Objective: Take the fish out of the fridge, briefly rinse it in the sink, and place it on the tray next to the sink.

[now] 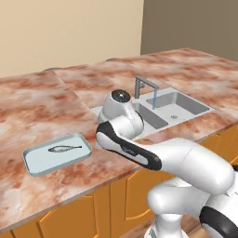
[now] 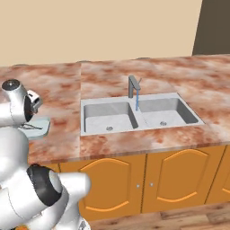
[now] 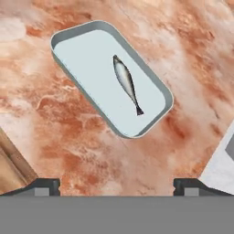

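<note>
Fish (image 3: pixel 126 83) lies in tray (image 3: pixel 77 34) (jaws wide apart).

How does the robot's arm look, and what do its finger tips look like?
The arm has smooth, rounded white shells with black bands at the joints and a round dark cap on top of one joint. The fingertips are small, dark grey, blocky pads. No cables are visible.

Bright even rendered light, soft shadows, sharp, no glare

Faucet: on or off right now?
On. A blue stream runs from the faucet spout down onto the divider between the basins of the sink.
</note>
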